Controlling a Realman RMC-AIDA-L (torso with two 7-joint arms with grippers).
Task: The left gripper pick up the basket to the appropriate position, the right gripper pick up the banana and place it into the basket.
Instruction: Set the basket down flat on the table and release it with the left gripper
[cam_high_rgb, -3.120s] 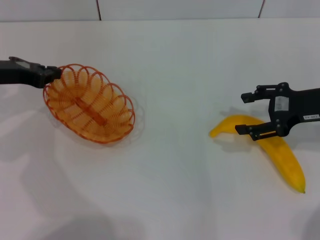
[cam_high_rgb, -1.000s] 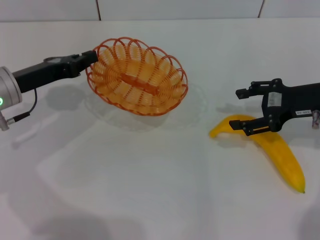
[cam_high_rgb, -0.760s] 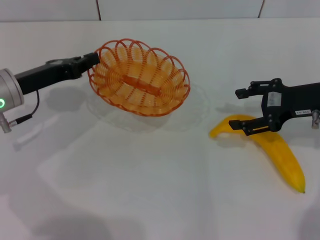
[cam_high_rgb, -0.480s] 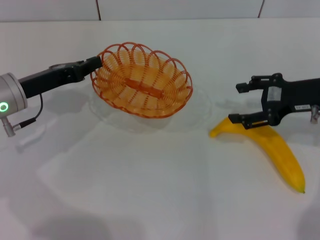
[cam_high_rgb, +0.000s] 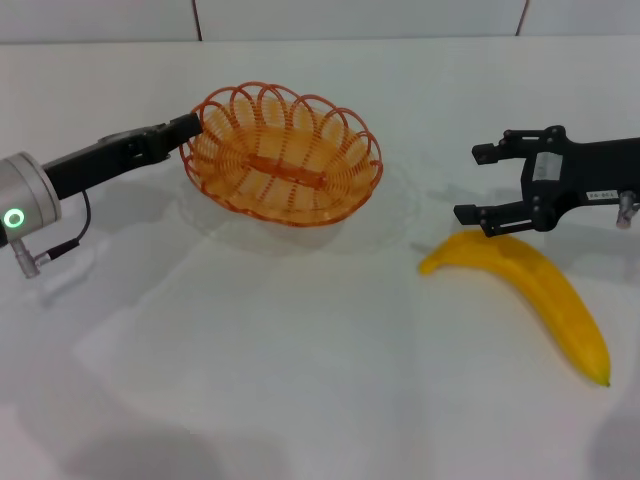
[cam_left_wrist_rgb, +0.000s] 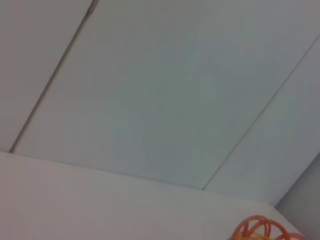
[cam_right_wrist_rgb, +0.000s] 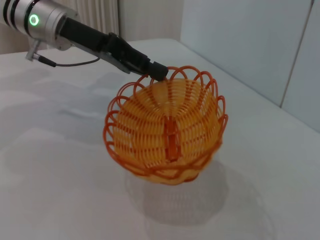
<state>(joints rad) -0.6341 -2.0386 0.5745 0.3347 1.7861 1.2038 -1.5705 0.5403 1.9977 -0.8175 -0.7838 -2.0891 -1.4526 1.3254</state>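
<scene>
The orange wire basket (cam_high_rgb: 285, 165) hangs just above the white table at centre left, casting a shadow beneath it. My left gripper (cam_high_rgb: 192, 127) is shut on its left rim, with the black arm and green ring light trailing off to the left. The right wrist view shows the same basket (cam_right_wrist_rgb: 167, 130) pinched at its far rim by the left gripper (cam_right_wrist_rgb: 156, 72). A sliver of basket rim (cam_left_wrist_rgb: 260, 230) shows in the left wrist view. The yellow banana (cam_high_rgb: 540, 285) lies on the table at the right. My right gripper (cam_high_rgb: 472, 184) hovers open just behind its left end, holding nothing.
A white tiled wall (cam_high_rgb: 360, 18) runs along the back edge of the table. A thin cable (cam_high_rgb: 60, 248) dangles from the left arm's silver cuff (cam_high_rgb: 25, 200). Bare tabletop (cam_high_rgb: 300, 360) stretches across the front.
The left gripper has carried the basket from the far left toward the centre and lifted it. The right gripper has drawn back and up off the banana's end, still open.
</scene>
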